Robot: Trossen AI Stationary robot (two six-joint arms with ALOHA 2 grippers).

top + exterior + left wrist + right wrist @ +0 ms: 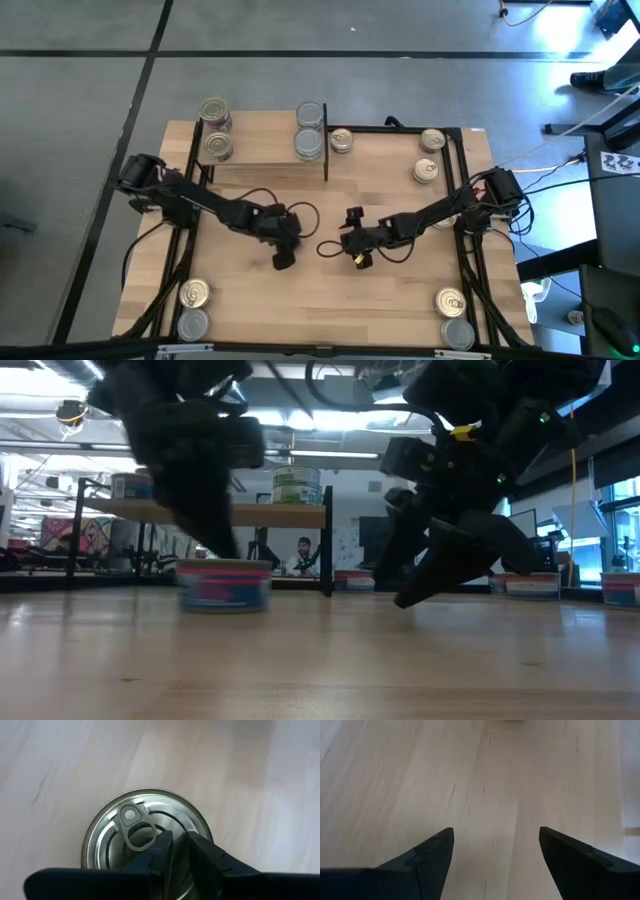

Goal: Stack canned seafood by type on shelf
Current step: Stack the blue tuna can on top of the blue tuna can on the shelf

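Canned seafood is spread over the table (330,200) in small groups. Four tins are seen on the shelf (260,152) at the table's far left: two at its left end (215,147) and two at its right end (310,143). From the low view the right-end pair (296,485) is seen to be stacked, green-labelled, on the raised plank (250,513). One tin (341,140) is set on the tabletop just beside the shelf's right post. Two more (426,171) lie near the far right corner, two (194,293) near the front left corner, and two (450,300) near the front right corner.

One silver tin with a pull-tab lid (107,835) is found near the table's middle, directly under the left gripper (177,840); in the low view this tin (223,582) is seen with a red and blue label, blurred. The left gripper (283,258) is pointed down over the lid; its fingers (160,851) are drawn nearly together, with only a narrow slit between them, and their tips touch the tin; whether the tin is held cannot be told.

The right gripper (357,258) is held near the table's middle, just to the right of the left one; its fingers (432,852) are spread well apart over bare wood, and nothing is held between them (496,831); in the low view it (440,575) is seen hanging above the tabletop without touching it.
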